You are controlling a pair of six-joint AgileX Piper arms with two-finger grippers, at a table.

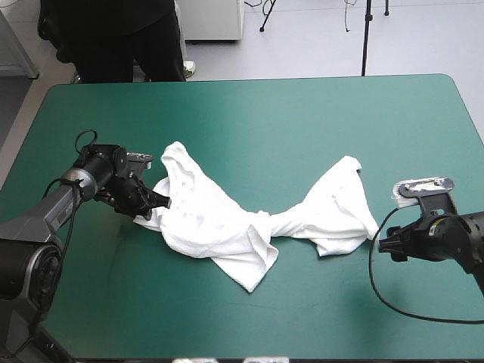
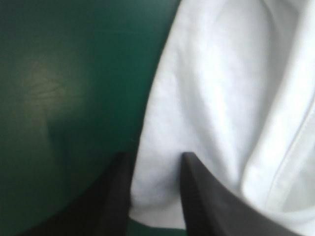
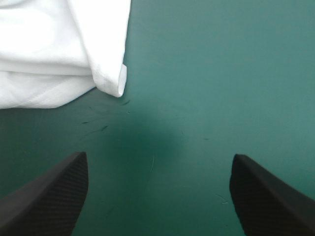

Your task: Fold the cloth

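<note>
So your white short-sleeved cotton T-shirt [image 1: 227, 227] isn't folded at all. It's a crumpled, stretched-out strip lying across the middle of the bench with the teal-green cover [image 1: 265, 113], running left to right. The left part is the bigger lump, all wrinkles and overlapping layers, with one flap hanging toward the near edge. Around the middle it's twisted into a narrow waist, then it fans out again into a smaller, flatter piece on the right.

Your left hand [image 1: 155, 203] is down low at the shirt's left edge. In its wrist view the two black fingers [image 2: 197, 196] are nearly together, closing on a fold of the white cloth between them, with a seam line running just beside.

Your right hand [image 1: 382, 246] sits just beside the shirt's right end, not touching it. Its fingers [image 3: 49, 196] are spread wide over bare cover, and a hemmed corner of the shirt [image 3: 106, 73] lies ahead of them, off to one side.
</note>
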